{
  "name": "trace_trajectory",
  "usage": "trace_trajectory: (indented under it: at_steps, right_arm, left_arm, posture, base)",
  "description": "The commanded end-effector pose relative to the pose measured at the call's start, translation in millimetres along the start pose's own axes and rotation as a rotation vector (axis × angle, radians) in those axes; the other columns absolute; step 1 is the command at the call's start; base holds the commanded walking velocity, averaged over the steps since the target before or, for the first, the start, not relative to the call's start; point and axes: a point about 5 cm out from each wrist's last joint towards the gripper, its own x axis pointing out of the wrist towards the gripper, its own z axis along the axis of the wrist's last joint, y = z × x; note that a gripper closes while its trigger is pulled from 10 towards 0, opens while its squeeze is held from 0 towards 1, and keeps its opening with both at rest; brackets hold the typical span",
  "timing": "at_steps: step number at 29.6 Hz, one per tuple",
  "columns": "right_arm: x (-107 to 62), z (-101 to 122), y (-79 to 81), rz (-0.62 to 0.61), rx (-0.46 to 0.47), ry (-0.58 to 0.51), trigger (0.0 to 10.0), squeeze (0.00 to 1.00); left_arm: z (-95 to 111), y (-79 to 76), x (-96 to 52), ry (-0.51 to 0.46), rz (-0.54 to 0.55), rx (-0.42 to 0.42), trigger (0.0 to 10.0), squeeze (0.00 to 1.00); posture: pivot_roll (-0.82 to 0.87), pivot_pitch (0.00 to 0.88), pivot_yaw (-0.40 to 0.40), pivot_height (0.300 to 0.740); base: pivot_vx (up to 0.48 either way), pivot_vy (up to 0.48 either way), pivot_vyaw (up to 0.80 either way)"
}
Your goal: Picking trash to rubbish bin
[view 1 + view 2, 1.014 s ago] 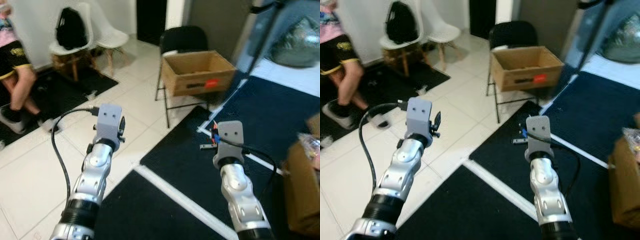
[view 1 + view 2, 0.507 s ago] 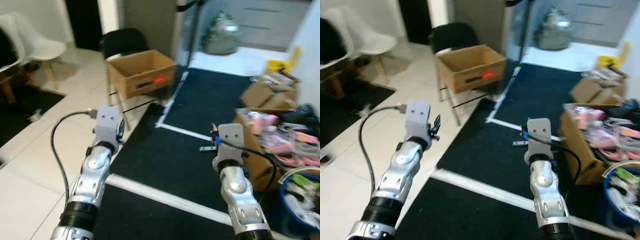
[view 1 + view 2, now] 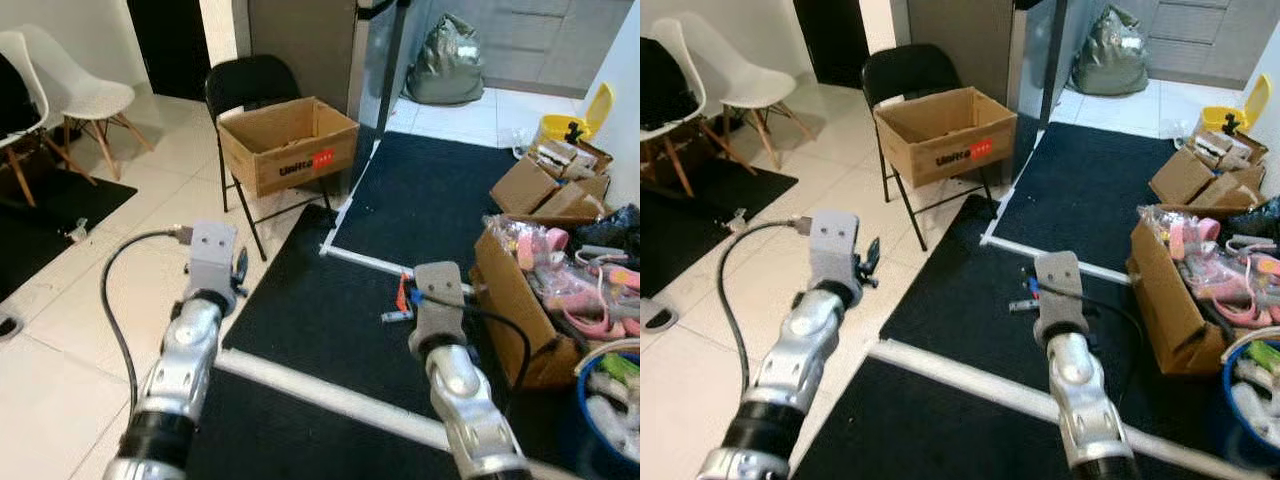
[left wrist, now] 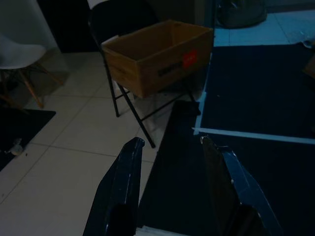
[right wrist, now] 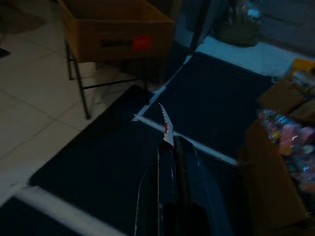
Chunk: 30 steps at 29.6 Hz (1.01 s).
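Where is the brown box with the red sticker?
The cardboard box sits on the black folding chair, ahead and left of the left gripper.

Pale tiled floor [image 3: 70, 300] carries a black mat [image 3: 440, 210] edged with white tape [image 3: 330, 390]; open cardboard boxes [image 3: 545, 190] sit at two o'clock.

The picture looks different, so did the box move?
No. The box still sits on the black chair; only the camera turned.
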Motion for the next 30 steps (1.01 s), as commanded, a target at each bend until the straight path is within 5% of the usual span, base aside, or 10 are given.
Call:
trace_trajectory:
  at_steps: [1, 13, 30]
  right_arm:
    - [-0.3, -4, 7.7, 0.026, 0.01, 0.026, 10.0, 0.0]
    - [-1.7, -10, 9.4, 0.02, 0.062, 0.069, 10.0, 0.0]
    - [-0.5, -15, 4.2, -0.018, 0.103, 0.098, 10.0, 0.0]
  left_arm:
    - [-6, 6.5, -3.1, 0.025, 0.02, -0.006, 10.0, 0.0]
    - [-5, 6.3, -1.6, 0.027, 0.011, 0.012, 10.0, 0.0]
    - [-4, 6.9, -1.3, 0.023, 0.007, 0.009, 10.0, 0.0]
  posture:
    - [-0.04, 0.038, 0.044, 0.74]
    - [-0.04, 0.034, 0.05, 0.74]
    - [-0.03, 0.037, 0.046, 0.74]
  base:
    - [0.401, 0.0, 0.0]
    - [0.402, 0.0, 0.0]
    - [0.408, 0.0, -0.75]
